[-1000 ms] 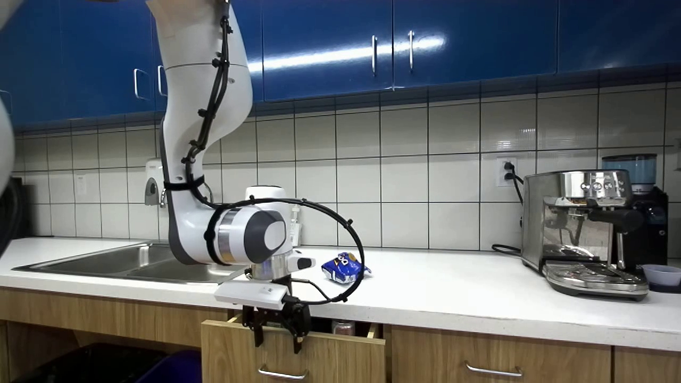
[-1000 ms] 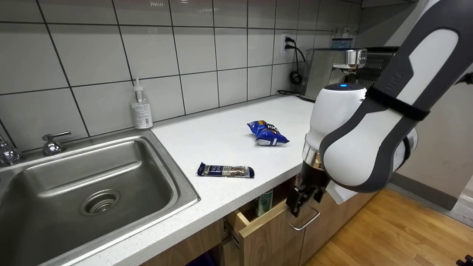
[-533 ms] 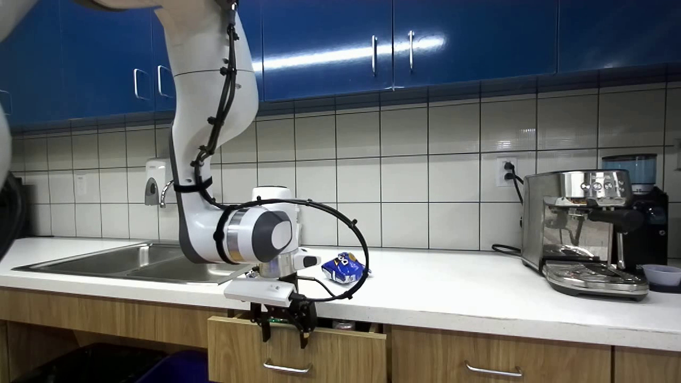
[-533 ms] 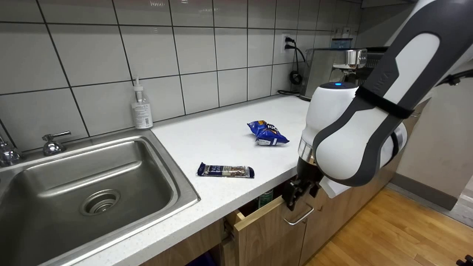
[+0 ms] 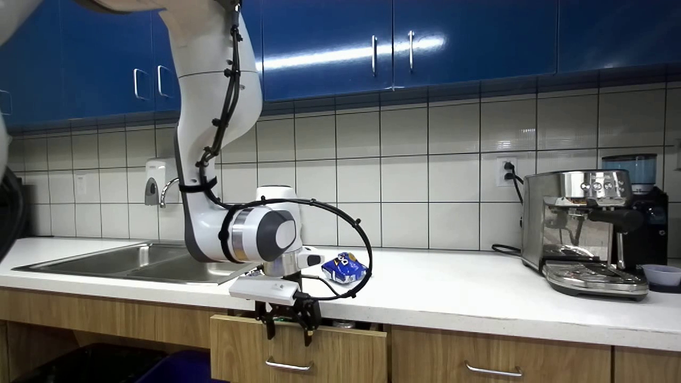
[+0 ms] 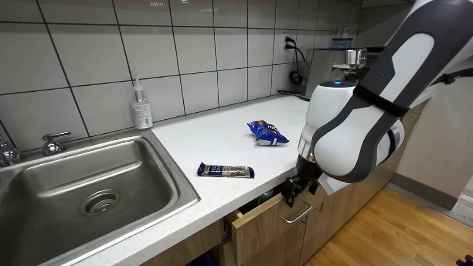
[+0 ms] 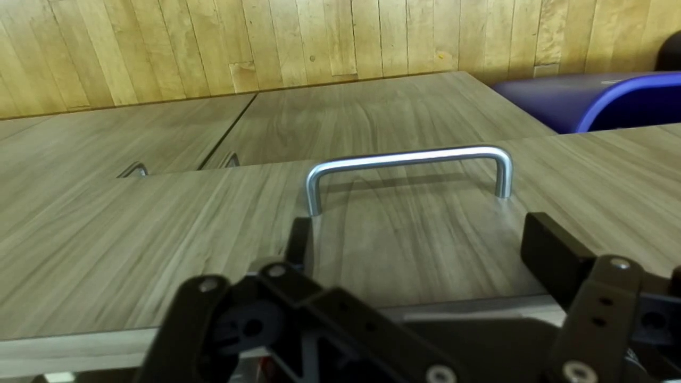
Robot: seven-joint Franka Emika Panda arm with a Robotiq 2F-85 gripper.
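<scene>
My gripper (image 5: 289, 337) stands open at the top edge of a partly pulled-out wooden drawer (image 5: 340, 354), with nothing between its fingers. Its black fingers (image 7: 553, 250) point down along the drawer's outer face; whether they press on it I cannot tell. In the wrist view the silver drawer handle (image 7: 409, 158) lies beyond the fingertips, ungripped. That handle (image 6: 297, 215) also shows below the gripper in an exterior view. Inside the drawer, a green can (image 6: 265, 197) is partly seen, and a jar lid (image 5: 343, 323) peeks over the front. Most of the drawer's contents are hidden.
On the white counter (image 6: 218, 136) lie a blue snack bag (image 6: 266, 133) and a wrapped bar (image 6: 226, 170). A steel sink (image 6: 92, 177) and soap bottle (image 6: 142, 109) are nearby. An espresso machine (image 5: 580, 234) stands farther along. A blue bin (image 7: 553, 98) sits below.
The drawer has slid inward toward the cabinet, covering more of the can and jar. My gripper has moved along with it, its jaws staying wide. The counter items have not moved.
</scene>
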